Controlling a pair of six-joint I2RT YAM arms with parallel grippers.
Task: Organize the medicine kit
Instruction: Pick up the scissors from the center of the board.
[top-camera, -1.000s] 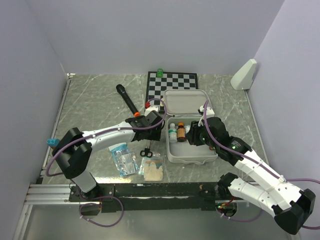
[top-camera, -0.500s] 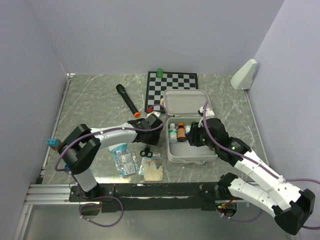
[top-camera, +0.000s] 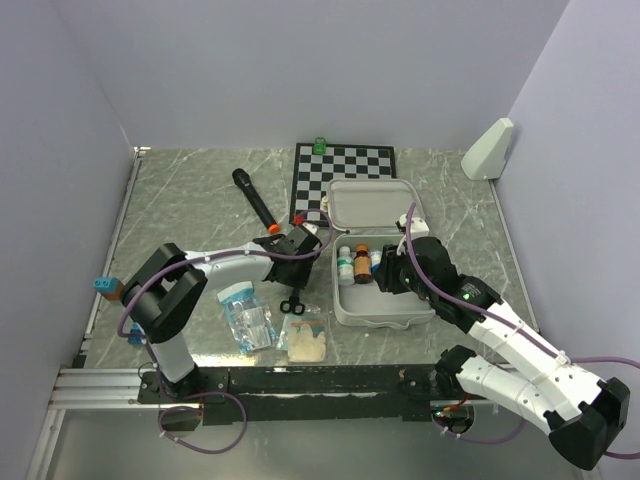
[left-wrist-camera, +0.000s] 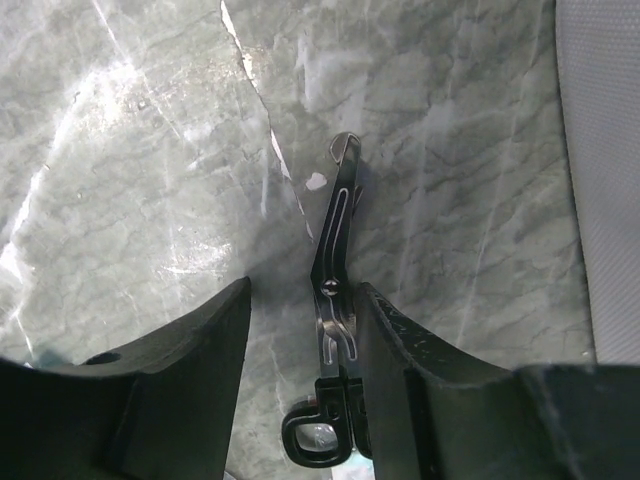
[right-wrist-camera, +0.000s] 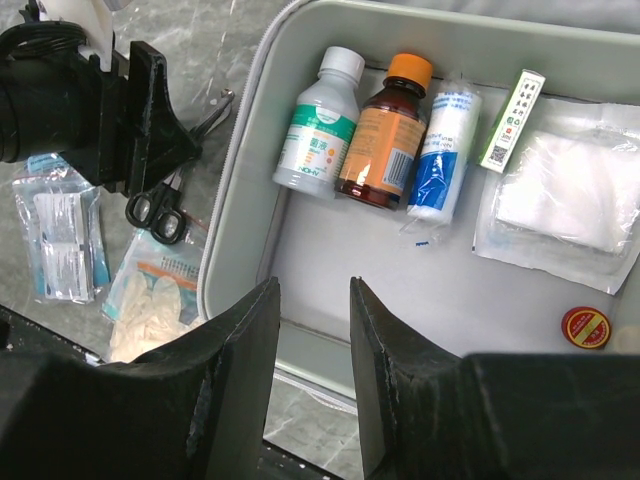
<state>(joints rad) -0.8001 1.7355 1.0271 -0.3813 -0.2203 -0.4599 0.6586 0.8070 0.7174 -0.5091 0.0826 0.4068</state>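
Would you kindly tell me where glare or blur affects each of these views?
Left wrist: bright glare streaks on the marble table, scissors sharp. Right wrist: medicine kit evenly lit, labels readable, near fingers dark and soft. Top external: even light, faint sheen on the table's near edge.

The place was a robot test cell in a lab, not a home or a shop. Plain pale walls (top-camera: 300, 70) boxed in a marble-patterned table (top-camera: 190, 200). A left arm (top-camera: 220, 268) and a right arm (top-camera: 500, 325) were bolted to a metal rail (top-camera: 90, 385) at its near edge, trailing purple cables (top-camera: 610, 361). An unrelated mix of medicine kit (top-camera: 365, 205), microphone (top-camera: 252, 200) and chessboard (top-camera: 345, 165) shared the table.
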